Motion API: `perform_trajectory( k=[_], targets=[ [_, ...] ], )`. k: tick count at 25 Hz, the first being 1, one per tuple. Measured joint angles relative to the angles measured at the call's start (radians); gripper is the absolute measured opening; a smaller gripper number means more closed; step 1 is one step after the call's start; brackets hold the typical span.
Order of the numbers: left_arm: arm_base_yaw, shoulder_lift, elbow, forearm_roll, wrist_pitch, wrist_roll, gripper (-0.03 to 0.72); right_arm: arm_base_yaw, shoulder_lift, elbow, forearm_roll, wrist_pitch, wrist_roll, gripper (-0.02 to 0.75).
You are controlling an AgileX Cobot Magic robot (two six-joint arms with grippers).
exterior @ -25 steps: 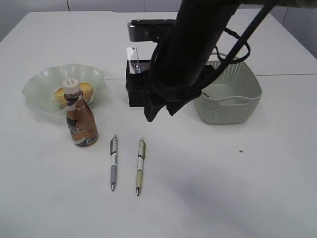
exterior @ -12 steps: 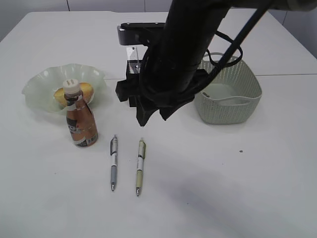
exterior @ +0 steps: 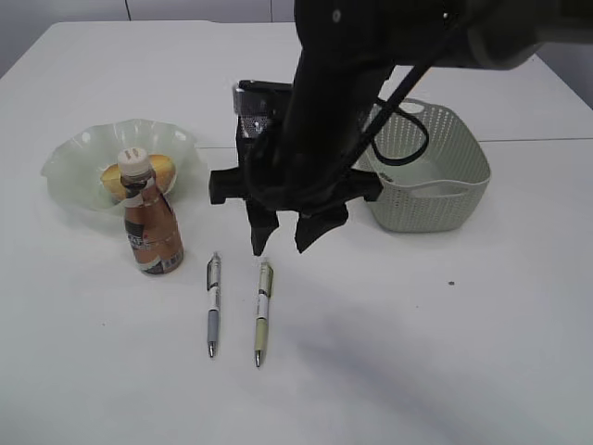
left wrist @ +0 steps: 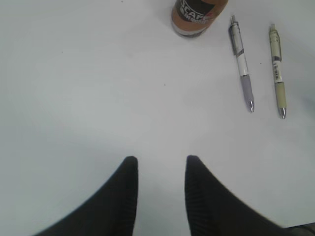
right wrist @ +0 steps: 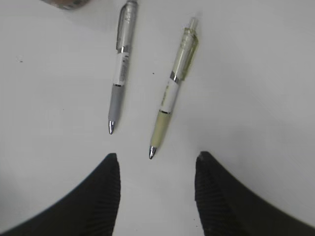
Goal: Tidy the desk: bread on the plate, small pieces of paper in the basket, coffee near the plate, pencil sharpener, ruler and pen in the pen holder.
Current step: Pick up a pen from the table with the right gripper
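Two pens lie side by side on the white table, tips toward the front: a grey pen [exterior: 212,303] and a pale green pen [exterior: 262,311]. My right gripper [exterior: 283,239] is open and empty, well above and behind their top ends. In the right wrist view the green pen [right wrist: 172,88] points between the fingers of the gripper [right wrist: 157,156], with the grey pen [right wrist: 120,64] to its left. My left gripper [left wrist: 161,158] is open and empty over bare table, with the coffee bottle [left wrist: 199,14] and both pens far ahead. The bread [exterior: 159,170] lies on the green plate [exterior: 74,158].
The coffee bottle [exterior: 151,227] stands in front of the plate. The black mesh pen holder [exterior: 248,130] is mostly hidden behind my right arm. A grey-green basket [exterior: 454,176] stands at the right. The left gripper does not show in the exterior view.
My right arm has moved down and to the left, from in front of the pen holder to well above the top ends of the two pens. Nothing else has moved.
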Motion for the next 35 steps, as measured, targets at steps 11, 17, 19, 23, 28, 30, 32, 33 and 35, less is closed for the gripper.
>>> perform_trajectory(
  k=[11,17,19,23,28,30,32,33,35],
  targets=[
    [0.0,0.0,0.0,0.001,0.0,0.0,0.241,0.0,0.11,-0.071,0.003,0.002,0.068,0.365],
    [0.0,0.0,0.0,0.001,0.0,0.0,0.241,0.0,0.213,-0.229,0.006,0.021,0.125,0.365],
    [0.0,0.0,0.0,0.001,0.0,0.0,0.241,0.0,0.253,-0.289,0.006,0.035,0.138,0.365],
    [0.0,0.0,0.0,0.001,0.0,0.0,0.24,0.0,0.352,-0.393,0.006,0.103,0.146,0.365],
    [0.0,0.0,0.0,0.001,0.0,0.0,0.24,0.0,0.444,-0.485,-0.049,0.157,0.186,0.365],
    [0.0,0.0,0.0,0.001,0.0,0.0,0.24,0.0,0.454,-0.504,-0.085,0.162,0.211,0.365],
    [0.0,0.0,0.0,0.002,0.0,0.0,0.24,0.0,0.463,-0.516,-0.111,0.163,0.218,0.365],
    [0.0,0.0,0.0,0.002,0.0,0.0,0.24,0.0,0.468,-0.519,-0.115,0.163,0.219,0.365],
    [0.0,0.0,0.0,0.002,0.0,0.0,0.24,0.0,0.479,-0.519,-0.119,0.163,0.22,0.365]
  ],
)
